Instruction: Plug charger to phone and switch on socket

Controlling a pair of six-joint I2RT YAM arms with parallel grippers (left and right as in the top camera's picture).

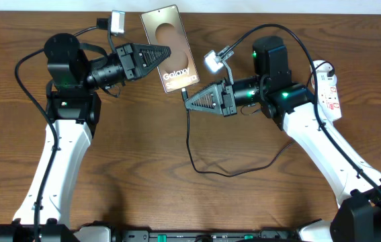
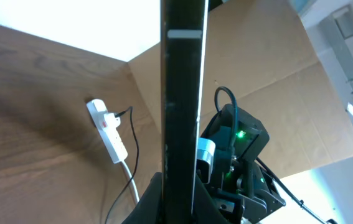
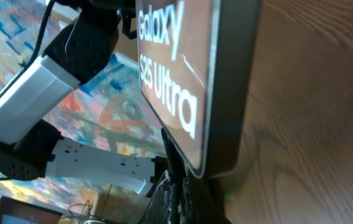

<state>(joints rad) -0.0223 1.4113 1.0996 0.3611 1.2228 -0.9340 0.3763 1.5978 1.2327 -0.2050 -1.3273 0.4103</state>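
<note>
Step in hand: seating the plug in the phone's port. The socket switch is not yet dealt with.

Left tool: closed on the flat brown-bronze phone with a silver edge, gripping it by one long side. The left wrist view shows the phone edge-on between the fingers. The phone is held above the far middle of the brown wooden surface, screen up, bottom end toward the right arm. It is lifted off the wood.

Right tool: closed on the plug end of the thin black charger cable, tip just at the phone's bottom edge. In the right wrist view something dark sits right under that edge. Whether the plug has entered the port is hidden.

Narrow white power strip with red marks: far right, beside the right arm, well apart from the phone.

Doing it well, by my judgement:
- The left tool braces the phone firmly.
- The right tool brings the plug square to the port, along the phone's long axis, with a gentle straight push.
- Any angle risks jamming the plug or skidding the phone.
- The cable loops loosely mid-surface, so the slack looks ample and should not tug.
</note>
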